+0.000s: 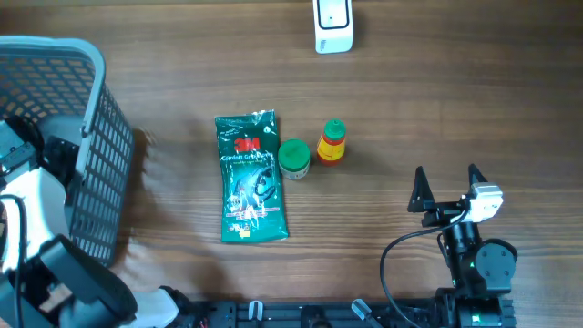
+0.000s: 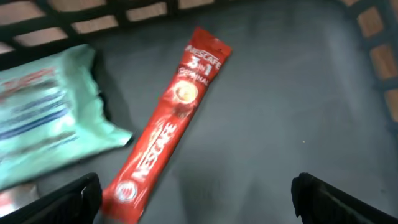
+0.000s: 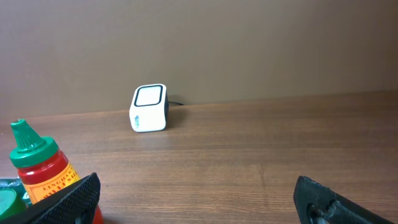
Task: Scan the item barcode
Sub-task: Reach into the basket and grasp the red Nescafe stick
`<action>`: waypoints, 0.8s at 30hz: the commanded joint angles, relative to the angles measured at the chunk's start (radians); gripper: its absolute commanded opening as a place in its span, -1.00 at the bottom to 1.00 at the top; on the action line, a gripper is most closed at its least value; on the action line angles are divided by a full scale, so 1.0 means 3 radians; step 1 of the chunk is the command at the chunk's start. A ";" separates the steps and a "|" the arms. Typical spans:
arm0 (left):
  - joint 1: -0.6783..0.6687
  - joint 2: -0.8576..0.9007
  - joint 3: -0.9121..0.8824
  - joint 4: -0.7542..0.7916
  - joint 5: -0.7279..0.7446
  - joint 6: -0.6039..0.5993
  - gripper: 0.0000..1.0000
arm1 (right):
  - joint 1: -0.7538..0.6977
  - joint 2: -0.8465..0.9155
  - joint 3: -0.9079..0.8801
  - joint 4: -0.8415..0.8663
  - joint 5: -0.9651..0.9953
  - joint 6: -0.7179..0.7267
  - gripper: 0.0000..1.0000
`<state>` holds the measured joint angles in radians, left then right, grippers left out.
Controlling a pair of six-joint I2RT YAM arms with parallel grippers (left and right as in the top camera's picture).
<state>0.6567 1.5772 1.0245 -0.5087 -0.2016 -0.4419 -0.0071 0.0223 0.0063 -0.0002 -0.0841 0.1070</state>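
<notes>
Red Nescafe sachet (image 2: 168, 127) on basket floor (image 2: 298, 93), long axis lower-left to upper-right

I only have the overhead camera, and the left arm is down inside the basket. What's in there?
Observer: The left wrist camera shows a red Nescafe stick lying flat on the basket floor.
Operator: Anything else?
Observer: A pale green packet lies beside the stick, its print too blurred to read.
Operator: Is that arm gripping anything?
Observer: No. The left hand is open above the floor, holding nothing.
</notes>
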 commanded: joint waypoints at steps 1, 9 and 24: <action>0.0075 0.0357 -0.0043 0.0160 0.0111 0.0343 1.00 | 0.0011 0.0004 -0.0003 0.0009 0.0031 -0.0034 1.00; 0.0439 0.0881 -0.0043 0.0275 0.0116 0.0342 0.92 | 0.0011 0.0004 -0.0003 0.0009 0.0031 -0.0033 0.99; 0.0510 0.0444 0.0261 -0.0055 0.1146 0.0342 -0.92 | 0.0011 0.0004 -0.0003 0.0009 0.0031 -0.0032 0.99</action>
<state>0.8135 1.7847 1.0668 -0.4694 0.0498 -0.3382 -0.0071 0.0223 0.0063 -0.0002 -0.0841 0.1070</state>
